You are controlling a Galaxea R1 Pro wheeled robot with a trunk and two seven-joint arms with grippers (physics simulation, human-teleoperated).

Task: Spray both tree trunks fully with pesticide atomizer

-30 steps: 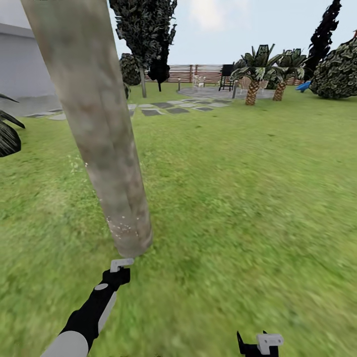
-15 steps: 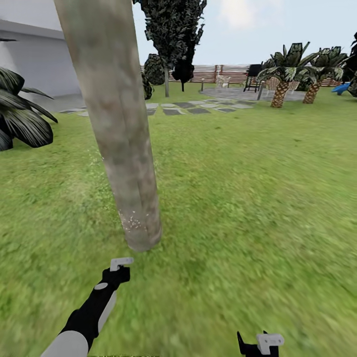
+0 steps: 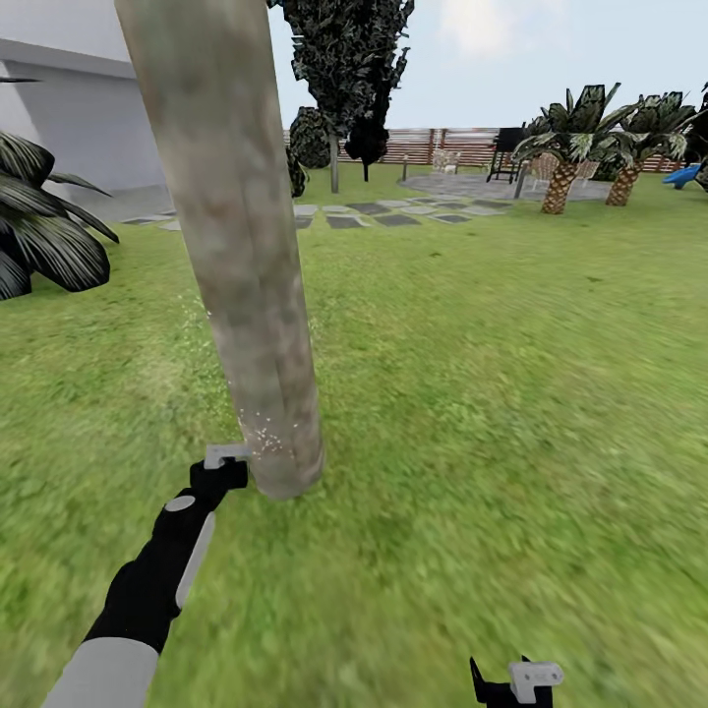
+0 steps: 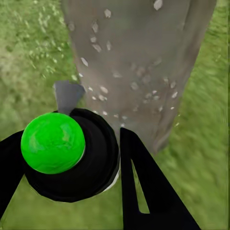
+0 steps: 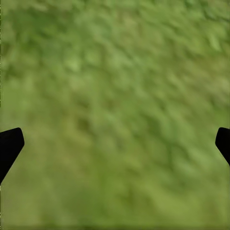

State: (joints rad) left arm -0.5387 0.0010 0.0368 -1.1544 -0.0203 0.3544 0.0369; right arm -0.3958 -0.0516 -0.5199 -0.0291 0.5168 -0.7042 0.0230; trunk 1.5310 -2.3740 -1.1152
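My left gripper holds the pesticide atomizer, with 1 finger closed against each side of its dark round body; the bright green spot faces the wrist camera and the pale grey spray head points forward. The tree trunk stands directly ahead of the nozzle, just beside it, at the base of the trunk where it meets the grass floor. The long axis of the trunk runs upward from there, leaning slightly toward my left. Pale flecks dot the bark near the base; the upper trunk shows fewer. In my judgement, the coming move turns on this relation: the nozzle is at the low end of the trunk, so coverage requires travel along that axis, upward. My right gripper hangs over bare grass well apart from the trunk, fingers spread wide and empty. The left arm is the nearer of the 2 and carries the tool.
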